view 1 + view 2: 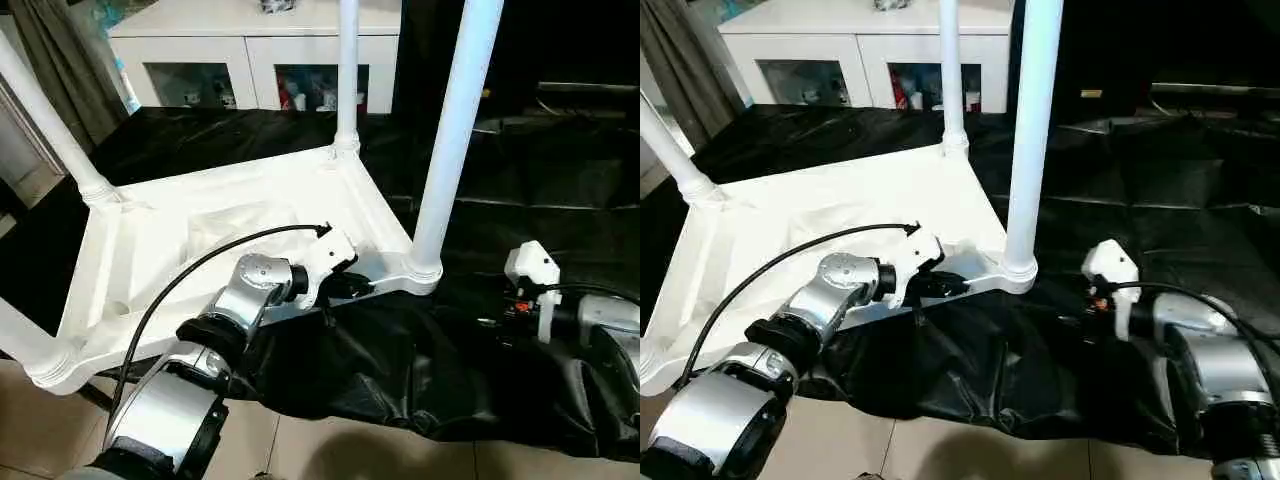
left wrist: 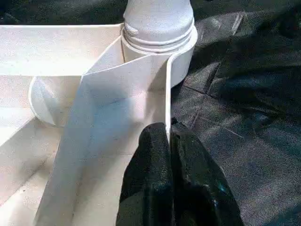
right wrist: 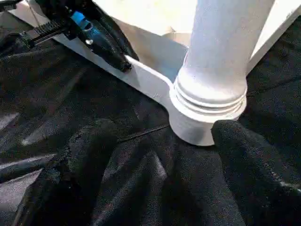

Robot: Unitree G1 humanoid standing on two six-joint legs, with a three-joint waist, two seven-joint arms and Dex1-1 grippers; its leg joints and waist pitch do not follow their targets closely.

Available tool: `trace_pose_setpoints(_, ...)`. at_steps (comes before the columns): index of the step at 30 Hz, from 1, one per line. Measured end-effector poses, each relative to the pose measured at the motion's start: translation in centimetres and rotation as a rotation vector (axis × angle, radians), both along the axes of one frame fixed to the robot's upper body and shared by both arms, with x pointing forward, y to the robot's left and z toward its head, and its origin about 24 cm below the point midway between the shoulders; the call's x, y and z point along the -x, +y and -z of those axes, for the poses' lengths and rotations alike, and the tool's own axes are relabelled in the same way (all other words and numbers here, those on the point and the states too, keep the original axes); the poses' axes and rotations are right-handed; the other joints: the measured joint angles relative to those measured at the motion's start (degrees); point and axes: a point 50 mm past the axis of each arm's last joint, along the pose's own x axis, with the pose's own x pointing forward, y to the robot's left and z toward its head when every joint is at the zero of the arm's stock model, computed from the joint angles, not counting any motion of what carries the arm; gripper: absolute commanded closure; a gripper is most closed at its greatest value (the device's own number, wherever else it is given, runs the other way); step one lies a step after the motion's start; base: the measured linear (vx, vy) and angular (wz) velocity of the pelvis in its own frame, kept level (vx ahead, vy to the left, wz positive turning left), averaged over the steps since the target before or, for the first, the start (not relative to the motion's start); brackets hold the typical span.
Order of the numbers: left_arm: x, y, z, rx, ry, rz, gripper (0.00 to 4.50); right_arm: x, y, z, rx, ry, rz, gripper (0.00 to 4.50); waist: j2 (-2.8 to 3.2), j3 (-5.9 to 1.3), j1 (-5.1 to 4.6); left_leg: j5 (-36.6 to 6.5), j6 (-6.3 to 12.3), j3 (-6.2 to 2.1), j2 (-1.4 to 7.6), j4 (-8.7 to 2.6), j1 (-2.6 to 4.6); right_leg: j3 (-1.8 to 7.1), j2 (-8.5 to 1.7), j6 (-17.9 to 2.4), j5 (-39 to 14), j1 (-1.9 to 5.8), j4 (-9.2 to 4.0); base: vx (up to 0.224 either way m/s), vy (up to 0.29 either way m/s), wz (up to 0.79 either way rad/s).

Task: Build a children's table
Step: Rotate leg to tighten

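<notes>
Left gripper (image 2: 170, 141), fingers pressed together, pinching the thin side rim of the children's table top (image 1: 200, 235) just beside the near right corner socket (image 1: 424, 272). Right gripper (image 3: 155, 136), fingers spread wide and holding nothing, hangs close to that socket over the black cloth (image 1: 500, 180). The top lies underside up on the cloth, at about 10 o'clock from the right gripper. Four white tubular legs stand in the corner sockets: near right (image 1: 455, 130), far right (image 1: 347, 70), far left (image 1: 45, 125), near left (image 1: 15, 335). Judged stage: all legs fitted; seating cannot be checked; turning the table upright appears to remain. White glass-door cabinet (image 1: 250, 60) at 12 o'clock. No legible writing or brand.
</notes>
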Motion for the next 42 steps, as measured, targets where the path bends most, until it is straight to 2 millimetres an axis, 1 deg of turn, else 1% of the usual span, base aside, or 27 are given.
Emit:
trace_pose_setpoints(4,0.1,0.2,-0.1,-0.002,-0.007,0.023,4.50,-0.7,0.5,-0.1,-0.012,-0.054,0.057,0.82,0.33,0.01,-0.05,0.0,0.00,0.01,-0.01,0.02,-0.05,0.03,0.00,0.0,0.0,-0.07,0.00,0.000,0.000,0.00)
trace_pose_setpoints(6,0.3,0.4,-0.1,-0.006,-0.010,0.060,4.50,-1.1,1.0,-0.4,-0.025,-0.074,0.061,0.82,0.37,-0.02,0.04,0.0,0.01,-0.01,0.00,0.01,-0.13,0.01,0.01,0.1,0.0,-0.13,0.00,0.000,0.000,0.00)
trace_pose_setpoints(10,0.6,0.3,-0.2,-0.008,-0.008,0.115,4.50,-1.2,1.6,-0.2,-0.046,-0.075,0.056,0.82,0.43,-0.05,0.52,0.0,0.05,-0.03,0.01,0.08,-0.34,-0.06,-0.02,0.1,-0.1,-0.23,0.01,0.000,0.000,0.00)
trace_pose_setpoints(12,0.7,0.4,-0.2,-0.013,-0.008,0.134,4.50,-1.3,2.0,-0.2,-0.058,-0.077,0.052,0.82,0.43,-0.05,0.55,0.0,0.07,-0.03,0.01,0.20,-0.50,-0.05,-0.02,0.1,-0.1,-0.35,0.05,0.000,0.000,0.00)
trace_pose_setpoints(14,0.8,0.6,-0.2,-0.016,-0.014,0.147,4.50,-1.7,2.4,-0.4,-0.064,-0.081,0.041,0.82,0.45,-0.06,0.53,0.0,0.08,-0.04,0.02,0.38,-0.80,-0.04,-0.04,0.1,-0.1,-0.62,0.21,0.000,0.000,0.00)
trace_pose_setpoints(16,0.8,0.5,-0.2,-0.016,-0.017,0.152,4.50,-1.8,2.5,-0.4,-0.063,-0.082,0.034,0.82,0.45,-0.06,0.74,0.0,0.08,-0.05,0.02,0.43,-0.82,-0.04,-0.05,0.1,-0.1,-0.64,0.26,0.000,0.000,0.00)
trace_pose_setpoints(17,0.8,0.5,-0.3,-0.016,-0.020,0.159,4.50,-1.8,2.6,-0.4,-0.063,-0.078,0.028,1.07,0.44,-0.06,0.90,0.0,0.08,-0.05,0.02,0.49,-0.83,-0.04,-0.06,0.1,-0.1,-0.63,0.29,0.000,0.000,0.00)
trace_pose_setpoints(18,0.9,0.5,-0.3,-0.016,-0.021,0.161,4.50,-1.8,2.6,-0.3,-0.065,-0.074,0.026,1.15,0.44,-0.06,0.94,0.0,0.08,-0.04,0.02,0.50,-0.83,-0.04,-0.07,0.1,-0.1,-0.64,0.30,0.000,0.000,0.00)
trace_pose_setpoints(20,1.0,0.5,-0.2,-0.016,-0.019,0.167,4.50,-1.7,2.5,0.0,-0.067,-0.058,0.028,1.18,0.44,-0.06,0.97,0.0,0.08,-0.04,0.02,0.53,-0.83,-0.03,-0.07,0.1,-0.1,-0.64,0.32,0.000,0.000,0.00)
trace_pose_setpoints(24,1.0,0.7,-0.2,-0.019,-0.018,0.168,4.50,-1.7,2.5,0.1,-0.071,-0.043,0.017,1.66,0.44,-0.06,0.94,0.0,0.08,-0.04,0.03,0.54,-0.83,-0.02,-0.07,0.1,-0.1,-0.70,0.43,0.000,0.000,0.00)
trace_pose_setpoints(26,1.0,0.8,-0.2,-0.020,-0.018,0.167,4.50,-2.0,2.6,-0.1,-0.072,-0.046,0.011,1.74,0.44,-0.06,0.94,0.0,0.08,-0.04,0.04,0.55,-0.83,-0.02,-0.06,0.1,-0.1,-0.72,0.45,0.000,0.000,0.00)
trace_pose_setpoints(27,1.0,0.8,-0.2,-0.020,-0.018,0.166,4.50,-2.1,2.7,-0.3,-0.073,-0.051,0.006,2.00,0.44,-0.06,0.94,0.0,0.08,-0.04,0.04,0.56,-0.83,-0.02,-0.06,0.1,-0.1,-0.73,0.46,0.000,0.000,0.00)
trace_pose_setpoints(28,1.0,0.8,-0.2,-0.021,-0.018,0.166,4.50,-2.2,2.8,-0.4,-0.073,-0.055,0.000,2.00,0.44,-0.06,0.94,0.0,0.08,-0.04,0.04,0.57,-0.83,-0.02,-0.06,0.1,-0.1,-0.72,0.47,0.000,0.000,0.00)
trace_pose_setpoints(31,1.0,0.9,-0.2,-0.021,-0.019,0.166,4.50,-2.3,3.1,-0.4,-0.081,-0.058,-0.009,2.32,0.42,-0.06,0.95,0.0,0.09,-0.04,0.05,0.60,-0.83,-0.02,-0.06,0.1,-0.1,-0.73,0.49,0.000,0.000,0.00)
trace_pose_setpoints(32,1.0,1.0,-0.2,-0.023,-0.017,0.166,4.50,-2.3,3.2,-0.3,-0.084,-0.058,-0.009,2.32,0.42,-0.06,0.92,0.0,0.09,-0.04,0.05,0.61,-0.83,-0.02,-0.06,0.1,-0.1,-0.73,0.50,0.000,0.000,0.00)
trace_pose_setpoints(34,1.0,1.0,-0.2,-0.023,-0.014,0.165,4.50,-2.3,3.3,-0.3,-0.085,-0.059,-0.008,2.48,0.42,-0.06,0.87,0.0,0.09,-0.04,0.06,0.65,-0.82,-0.01,-0.06,0.1,-0.1,-0.72,0.53,0.000,0.000,0.00)
trace_pose_setpoints(40,1.0,0.9,0.0,-0.013,-0.006,0.136,4.50,-2.1,4.0,0.5,-0.108,-0.065,0.024,2.53,0.35,-0.10,0.69,0.0,0.08,-0.05,0.10,0.82,-0.74,0.02,-0.04,0.1,-0.1,-0.70,0.77,0.000,0.000,0.00)
trace_pose_setpoints(42,0.9,0.6,0.2,-0.006,-0.002,0.102,4.50,-2.1,4.3,1.0,-0.129,-0.071,0.085,2.54,0.33,-0.19,0.63,0.0,0.07,-0.06,0.09,0.87,-0.63,0.04,-0.04,0.1,-0.1,-0.60,0.83,0.000,0.000,0.00)
